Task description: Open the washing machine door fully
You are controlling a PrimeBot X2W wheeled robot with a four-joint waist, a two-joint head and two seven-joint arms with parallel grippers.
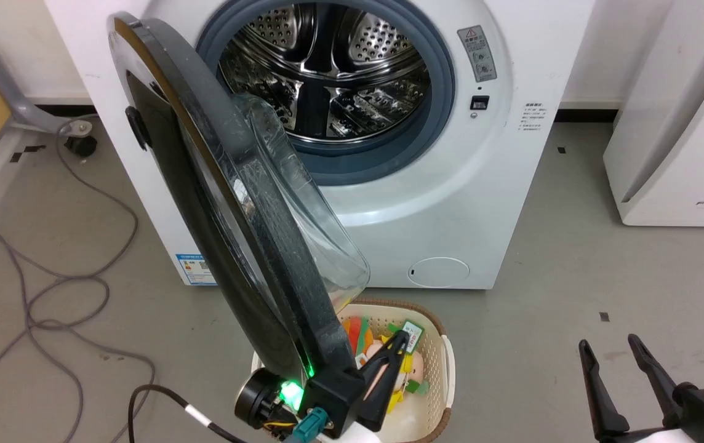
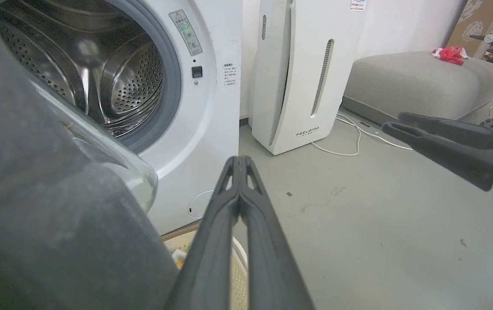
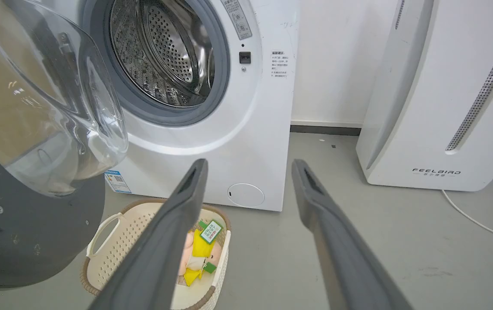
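The white washing machine [image 1: 500,154] stands with its steel drum [image 1: 327,67] exposed. The washing machine door [image 1: 235,215] is swung out roughly square to the front, edge-on to me, black face to the left and clear glass bowl [image 1: 303,203] to the right. My left gripper [image 1: 401,337] is shut with nothing between its fingers and lies against the inner side of the door's low free edge. The left wrist view shows the shut fingertips [image 2: 238,161] beside the dark rim [image 2: 35,206]. My right gripper [image 1: 608,341] is open over the floor, apart from the door [image 3: 35,241].
A cream basket [image 1: 447,357] holding toys sits on the floor under the door's edge. A white appliance [image 1: 678,123] with grey lettering stands to the right of the machine. Grey cables [image 1: 50,289] loop across the floor at left. A grey sofa [image 2: 419,82] lies beyond.
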